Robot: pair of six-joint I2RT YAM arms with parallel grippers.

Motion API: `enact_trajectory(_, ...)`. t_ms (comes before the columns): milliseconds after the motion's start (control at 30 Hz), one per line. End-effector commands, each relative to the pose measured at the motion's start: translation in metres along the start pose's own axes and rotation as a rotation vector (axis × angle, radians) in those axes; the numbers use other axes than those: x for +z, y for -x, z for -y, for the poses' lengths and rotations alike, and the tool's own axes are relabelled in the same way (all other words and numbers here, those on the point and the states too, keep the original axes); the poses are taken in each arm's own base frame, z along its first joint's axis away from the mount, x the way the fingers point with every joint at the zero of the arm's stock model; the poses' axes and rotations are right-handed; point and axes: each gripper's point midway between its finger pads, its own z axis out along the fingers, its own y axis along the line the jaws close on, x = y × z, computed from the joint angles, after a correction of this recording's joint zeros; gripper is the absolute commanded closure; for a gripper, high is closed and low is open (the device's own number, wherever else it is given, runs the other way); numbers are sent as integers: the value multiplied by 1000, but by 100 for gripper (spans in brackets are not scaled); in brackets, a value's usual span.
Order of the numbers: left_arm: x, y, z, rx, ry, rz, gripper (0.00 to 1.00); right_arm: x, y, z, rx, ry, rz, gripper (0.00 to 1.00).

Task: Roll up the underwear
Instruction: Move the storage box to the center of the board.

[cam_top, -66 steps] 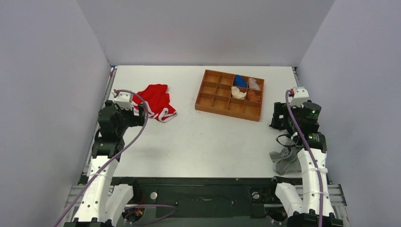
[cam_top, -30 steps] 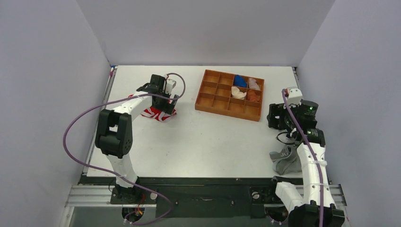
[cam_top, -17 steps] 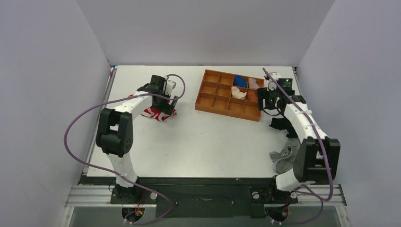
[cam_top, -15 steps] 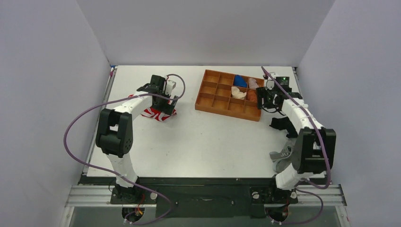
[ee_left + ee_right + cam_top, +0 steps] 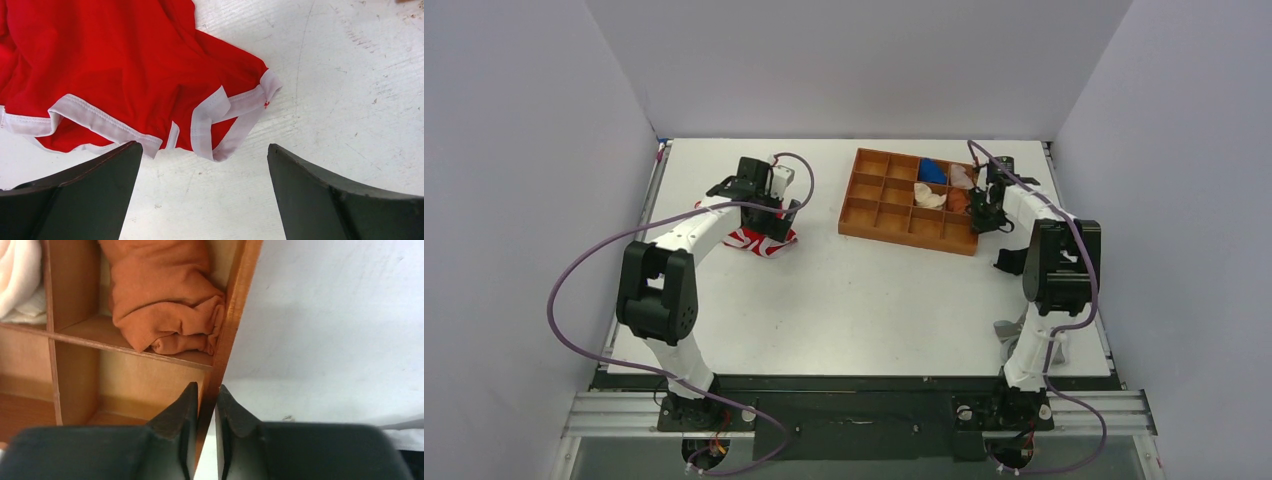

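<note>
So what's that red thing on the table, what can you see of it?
The underwear is bright red, thin stretchy-looking fabric edged with white stitched trim. It lies crumpled and unrolled on the white table, toward its far left. The left gripper hangs open over its trimmed edge; whether a finger touches it cannot be told.

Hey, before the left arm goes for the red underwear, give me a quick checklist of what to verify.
1. Left jaws wide open: ok.
2. White-trimmed edge of the underwear lies between the left jaws in the wrist view: ok.
3. Underwear flat enough to roll: not ok, it is crumpled and folded over.
4. Left jaws down at cloth height: cannot tell.
5. Right jaws out of the way, closed on the side wall of the tray: ok.
</note>
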Motion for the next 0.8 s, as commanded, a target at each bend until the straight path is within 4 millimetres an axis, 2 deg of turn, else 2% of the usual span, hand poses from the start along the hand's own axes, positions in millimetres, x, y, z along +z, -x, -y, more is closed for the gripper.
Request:
enact_trajectory(0,-15,15,0,3,2,63,3,-3,14,28,82,-58,9,98)
enact_trajectory(367,-11,12,2,15,3,55,3,-7,31,100,320,-77,79,100)
enact_trajectory(567,-10,10,3,19,2,51,3,-9,37,116,318,-95,89,100)
enact_trajectory(767,-9,8,2,24,5,46,3,-8,31,113,265,-80,64,100)
